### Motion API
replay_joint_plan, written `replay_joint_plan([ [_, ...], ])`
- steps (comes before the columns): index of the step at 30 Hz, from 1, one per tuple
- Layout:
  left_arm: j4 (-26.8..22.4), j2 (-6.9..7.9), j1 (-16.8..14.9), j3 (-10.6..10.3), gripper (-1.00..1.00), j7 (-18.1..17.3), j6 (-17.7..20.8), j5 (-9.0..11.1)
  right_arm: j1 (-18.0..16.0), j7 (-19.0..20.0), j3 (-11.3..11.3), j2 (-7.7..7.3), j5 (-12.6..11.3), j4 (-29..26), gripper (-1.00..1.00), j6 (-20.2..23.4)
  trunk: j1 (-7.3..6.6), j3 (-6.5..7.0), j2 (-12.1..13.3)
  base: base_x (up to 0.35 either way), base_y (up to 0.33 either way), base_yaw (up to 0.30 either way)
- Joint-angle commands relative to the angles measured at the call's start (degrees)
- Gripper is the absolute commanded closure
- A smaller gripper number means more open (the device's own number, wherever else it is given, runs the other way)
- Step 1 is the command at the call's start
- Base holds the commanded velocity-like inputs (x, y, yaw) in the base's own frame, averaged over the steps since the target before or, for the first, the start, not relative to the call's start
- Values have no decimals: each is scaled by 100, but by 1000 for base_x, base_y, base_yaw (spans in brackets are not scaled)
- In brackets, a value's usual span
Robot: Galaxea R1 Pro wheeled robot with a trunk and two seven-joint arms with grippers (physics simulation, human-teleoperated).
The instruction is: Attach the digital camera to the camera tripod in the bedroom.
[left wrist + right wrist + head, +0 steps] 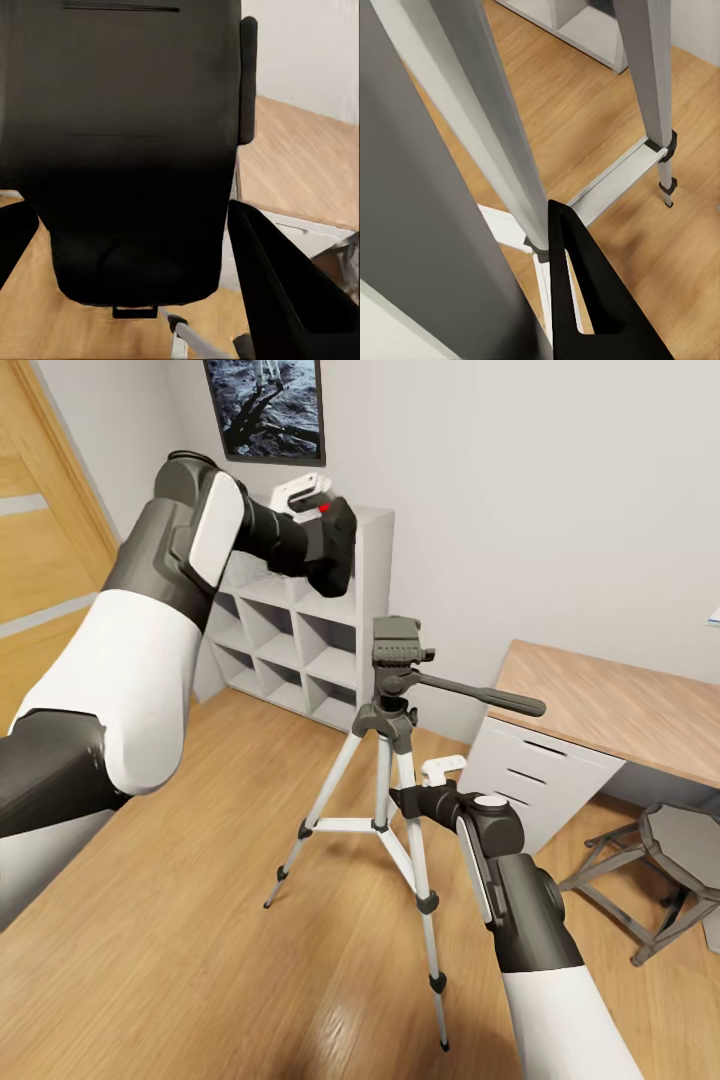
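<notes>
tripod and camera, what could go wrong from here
1. The right gripper sits against a leg of the tripod, which stands free on the floor; a nudge could tip or shift it.
2. The camera, held in the left gripper, is well above and to the side of the head; a misaligned descent could strike the pan handle.

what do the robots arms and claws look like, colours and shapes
Both arms are built of rounded segments alternating glossy white shells with dark grey and black joints. The left arm has a bulky white forearm and a white panel near the wrist; the right arm has a similar white strip. The left claw and right claw look black from the head view; the wrist views show black tapered fingers.
</notes>
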Motion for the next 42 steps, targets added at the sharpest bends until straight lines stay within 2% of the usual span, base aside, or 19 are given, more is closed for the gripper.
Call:
replay_joint_plan([
  [1, -12, 1, -1, -15, 100, -85, 15, -102, -2, 51, -3, 2, 114, 20, 100, 40, 4, -11, -9, 0, 0, 0],
  [5, -41, -10, 20, -244, 100, -261, 19, -118, -4, 55, -1, 2, 115, -1, 100, 40, 4, -11, -9, 0, 0, 0],
  [6, -44, 14, 29, -650, 100, -356, 15, -95, -3, 56, -1, 2, 115, -4, 100, 40, 4, -11, -9, 0, 0, 0],
  [8, -49, 56, 32, -927, 100, -565, 13, -72, 0, 56, -1, 2, 115, -3, 100, 40, 4, -11, -9, 0, 0, 0],
  [10, -52, 104, 33, -1134, 100, -1016, 1, -70, 2, 56, -1, 2, 115, -6, 100, 40, 4, -11, -9, 0, 0, 0],
  [11, -54, 157, 34, -1250, 100, -1450, -9, -84, 3, 56, -1, 2, 115, -8, 100, 40, 4, -11, -9, 0, 0, 0],
  [13, -56, 243, 34, -1338, 100, -1934, -18, -107, 3, 56, -1, 2, 115, -9, 100, 40, 4, -11, -9, 0, 0, 0],
  [14, -60, 357, 34, -1399, 100, -2411, -39, -148, 4, 56, -1, 2, 115, -10, 100, 40, 4, -11, -9, 0, 0, 0],
  [15, -165, 619, 34, -1464, 100, -3211, -214, -290, 4, 56, 0, 2, 115, -16, 100, 40, 4, -11, -9, 0, 0, 0],
  [19, -753, 828, 35, -1519, 100, -3799, -728, -652, 4, 55, 0, 2, 115, -19, 100, 40, 4, -11, -9, 0, 0, 0],
  [24, -1206, 865, 35, -1517, 100, -3944, -687, -977, 4, 49, 5, 2, 115, -20, 100, 33, 4, -11, -9, 0, 0, 0],
  [28, -1303, 891, 35, -1499, 100, -4039, -512, -1049, 4, 48, 7, 2, 115, -20, 100, 32, 4, -11, -9, 0, 0, 0],
  [32, -1233, 933, 31, -1485, 100, -4536, -436, -1080, 4, 52, 9, 2, 115, -24, 100, 31, 4, -11, -9, 0, 0, 0],
  [34, -1059, 999, 20, -1485, 100, -4921, -435, -1108, 4, 56, 8, 2, 115, -26, 100, 31, 4, -11, -9, 0, 0, 0],
  [36, -257, 1121, -317, -1517, 100, -5764, -599, -1260, 4, 63, 8, 2, 115, -34, 100, 35, 4, -11, -9, 0, 0, 0],
  [37, 176, 1157, -583, -1578, 100, -6180, -778, -1404, 4, 67, 8, 2, 115, -41, 100, 37, 4, -11, -9, 0, 0, 0],
  [39, 596, 1172, -862, -1697, 100, -6572, -990, -1605, 4, 70, 8, 2, 115, -46, 100, 38, 4, -11, -9, 0, 0, 0],
  [40, 994, 1165, -1142, -1855, 100, -6936, -1196, -1846, 4, 68, 8, 2, 115, -51, 100, 39, 4, -11, -9, 0, 0, 0],
  [42, 1521, 1105, -1545, -2055, 100, -7306, -1457, -2177, 4, 67, 8, 2, 115, -59, 100, 39, 4, -11, -9, 0, 0, 0],
])
